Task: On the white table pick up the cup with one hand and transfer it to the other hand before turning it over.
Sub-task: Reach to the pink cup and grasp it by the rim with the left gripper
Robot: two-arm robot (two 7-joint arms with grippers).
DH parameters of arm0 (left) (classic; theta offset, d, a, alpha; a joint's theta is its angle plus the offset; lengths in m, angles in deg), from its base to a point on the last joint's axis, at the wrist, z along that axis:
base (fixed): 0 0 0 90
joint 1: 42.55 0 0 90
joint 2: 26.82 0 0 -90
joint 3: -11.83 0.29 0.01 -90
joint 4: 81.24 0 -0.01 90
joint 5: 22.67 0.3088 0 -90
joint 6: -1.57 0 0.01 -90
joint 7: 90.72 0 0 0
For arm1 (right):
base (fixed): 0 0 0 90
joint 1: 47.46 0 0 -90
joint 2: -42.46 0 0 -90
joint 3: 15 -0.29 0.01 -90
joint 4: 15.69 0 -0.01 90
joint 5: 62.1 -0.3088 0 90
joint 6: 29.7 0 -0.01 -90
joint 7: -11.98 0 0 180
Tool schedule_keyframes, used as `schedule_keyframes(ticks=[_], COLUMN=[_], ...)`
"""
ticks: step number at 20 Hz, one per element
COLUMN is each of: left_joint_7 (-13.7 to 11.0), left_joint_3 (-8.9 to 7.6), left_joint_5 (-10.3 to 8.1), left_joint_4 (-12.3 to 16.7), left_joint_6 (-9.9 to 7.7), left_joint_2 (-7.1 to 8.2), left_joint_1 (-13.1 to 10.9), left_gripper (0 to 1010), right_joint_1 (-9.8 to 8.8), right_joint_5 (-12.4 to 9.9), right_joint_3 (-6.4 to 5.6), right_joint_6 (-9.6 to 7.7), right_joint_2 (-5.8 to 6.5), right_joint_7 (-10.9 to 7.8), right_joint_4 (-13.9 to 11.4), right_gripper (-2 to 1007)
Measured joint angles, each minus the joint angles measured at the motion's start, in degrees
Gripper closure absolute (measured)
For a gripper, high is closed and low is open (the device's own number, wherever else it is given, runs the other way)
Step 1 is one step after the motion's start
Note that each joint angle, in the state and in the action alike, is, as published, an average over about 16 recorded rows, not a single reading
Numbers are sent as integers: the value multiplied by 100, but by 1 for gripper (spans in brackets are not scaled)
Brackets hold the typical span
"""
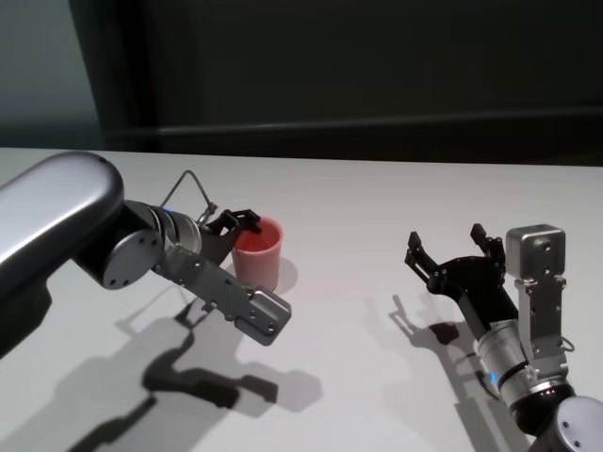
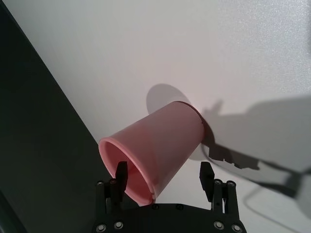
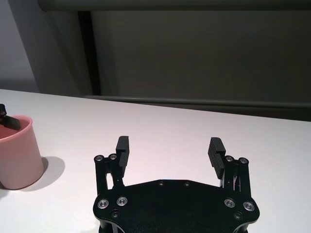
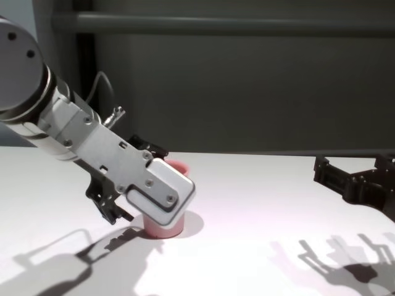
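Cup [image 1: 257, 252], smooth pink plastic, upright, wall between fingers of spread left end effector [image 2: 164, 178]; right end effector [image 3: 169, 151] spread, idle.

The cup [image 1: 257, 252] is a plain pink plastic tumbler with no handle, wide at the rim and narrower at the base. It stands upright, mouth up, on the white worktop [image 1: 377, 217], left of the middle, and casts a soft shadow beside its base. The left gripper [image 2: 164, 180] straddles the cup's wall with its 2 black fingers [image 2: 206, 175] spread, 1 inside the rim and 1 beside the outer wall. The right gripper [image 1: 450, 252], fingers apart, hovers well away.
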Motion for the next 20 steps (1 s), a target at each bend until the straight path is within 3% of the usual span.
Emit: schedule_keyframes(ticks=[8,20], left_joint_7=[5,-2], left_joint_3=[98,166], left_joint_5=[-44,-237], left_joint_4=[39,75], left_joint_6=[-45,-82], left_joint_2=[28,111], left_joint_1=[47,97], left_gripper=[249,674], right_joint_1=[0,0], right_joint_5=[0,0], right_joint_3=[0,0], right_joint_6=[0,0], right_joint_2=[0,0], right_joint_7=[0,0], right_joint_4=[0,0], right_gripper=[3,3])
